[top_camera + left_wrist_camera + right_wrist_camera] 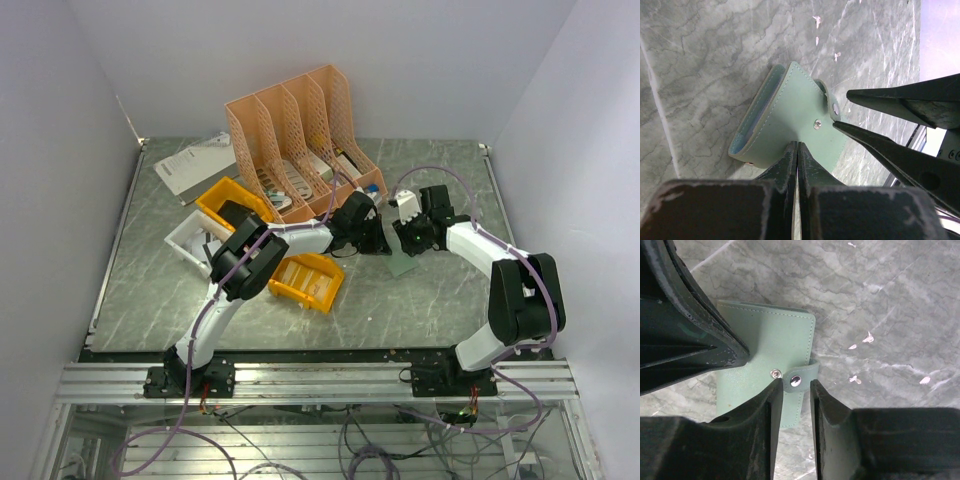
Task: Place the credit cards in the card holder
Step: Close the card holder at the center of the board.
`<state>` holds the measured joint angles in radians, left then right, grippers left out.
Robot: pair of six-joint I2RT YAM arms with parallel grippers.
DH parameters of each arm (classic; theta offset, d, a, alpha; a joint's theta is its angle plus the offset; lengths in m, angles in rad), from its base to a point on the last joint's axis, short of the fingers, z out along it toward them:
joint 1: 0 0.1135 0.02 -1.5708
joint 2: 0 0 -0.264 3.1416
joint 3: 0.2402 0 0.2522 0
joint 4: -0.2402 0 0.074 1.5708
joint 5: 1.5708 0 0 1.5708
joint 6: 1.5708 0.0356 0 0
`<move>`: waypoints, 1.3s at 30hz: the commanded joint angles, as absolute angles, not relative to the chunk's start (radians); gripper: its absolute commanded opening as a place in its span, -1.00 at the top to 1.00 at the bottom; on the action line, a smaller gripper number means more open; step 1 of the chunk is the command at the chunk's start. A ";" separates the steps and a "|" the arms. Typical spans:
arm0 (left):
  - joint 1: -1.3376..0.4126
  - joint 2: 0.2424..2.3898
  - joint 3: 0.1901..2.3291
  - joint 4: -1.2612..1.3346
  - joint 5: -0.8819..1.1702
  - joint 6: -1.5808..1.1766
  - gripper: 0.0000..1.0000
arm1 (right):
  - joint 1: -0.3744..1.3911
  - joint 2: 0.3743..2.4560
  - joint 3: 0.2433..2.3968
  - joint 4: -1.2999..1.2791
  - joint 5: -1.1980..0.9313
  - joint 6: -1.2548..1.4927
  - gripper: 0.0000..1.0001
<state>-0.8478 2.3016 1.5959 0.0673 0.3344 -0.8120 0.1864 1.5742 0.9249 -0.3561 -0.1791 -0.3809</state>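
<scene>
Overhead first: I see both arms meeting mid-way over the grey marbled tabletop (150, 290). The small flat grey-green card holder (404, 264) lies folded there, just in front of the orange mesh file rack (300, 130).

Left wrist: the left gripper (797, 146) has its fingers pressed together, tips down on the holder's near edge. Light blue lining shows along the holder's left side.

Right wrist: the right gripper (795, 382) has its fingers spread, straddling the holder's snap strap (807, 371) without clamping it.

Left pincer (368, 238), right pincer (408, 240) meet at card holder (404, 264) (mostly hidden).
</scene>
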 commanded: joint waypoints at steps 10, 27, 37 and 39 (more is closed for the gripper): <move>-0.848 2.323 1.586 0.044 0.350 -0.806 0.86 | 0.186 1.578 0.922 -0.333 -0.143 -0.380 0.63; -0.848 2.328 1.588 0.046 0.353 -0.807 0.86 | 0.190 1.602 0.929 -0.333 -0.132 -0.381 0.73; -0.847 2.324 1.585 0.047 0.353 -0.808 0.86 | 0.185 1.566 0.925 -0.325 -0.138 -0.371 1.00; -0.848 2.323 1.585 0.045 0.355 -0.806 0.86 | 0.172 1.556 0.930 -0.331 -0.180 -0.363 1.00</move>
